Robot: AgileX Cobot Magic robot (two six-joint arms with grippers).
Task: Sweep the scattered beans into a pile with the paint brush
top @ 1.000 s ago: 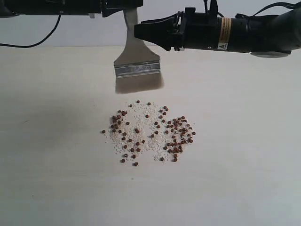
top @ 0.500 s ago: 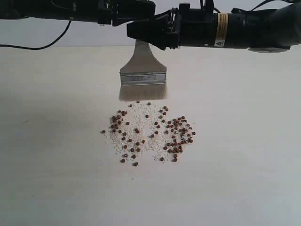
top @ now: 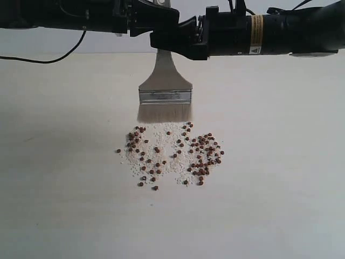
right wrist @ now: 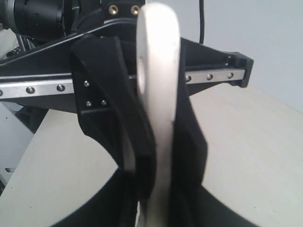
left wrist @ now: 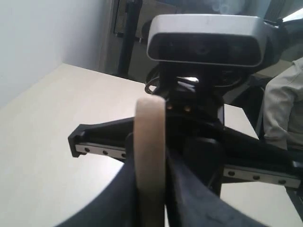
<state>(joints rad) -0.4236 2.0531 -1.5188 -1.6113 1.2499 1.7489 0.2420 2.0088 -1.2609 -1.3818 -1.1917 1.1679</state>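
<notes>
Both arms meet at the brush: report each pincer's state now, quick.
Left pincer: closed, holding the paint brush by its handle.
Right pincer: closed on the same paint brush handle.

Robot lab, bean-strewn table (top: 54,216), white wall (top: 119,44)

Pale table (top: 280,194), scattered beans (top: 202,157), white grains (top: 161,131)

Our left arm (top: 54,13) and right arm (top: 302,27), both black
We see an orange-and-white label (top: 257,35) on the right one, a screw-studded silver rail (left wrist: 102,152) across the right gripper (top: 167,40), and a silver-grey wrist camera (left wrist: 206,40).
</notes>
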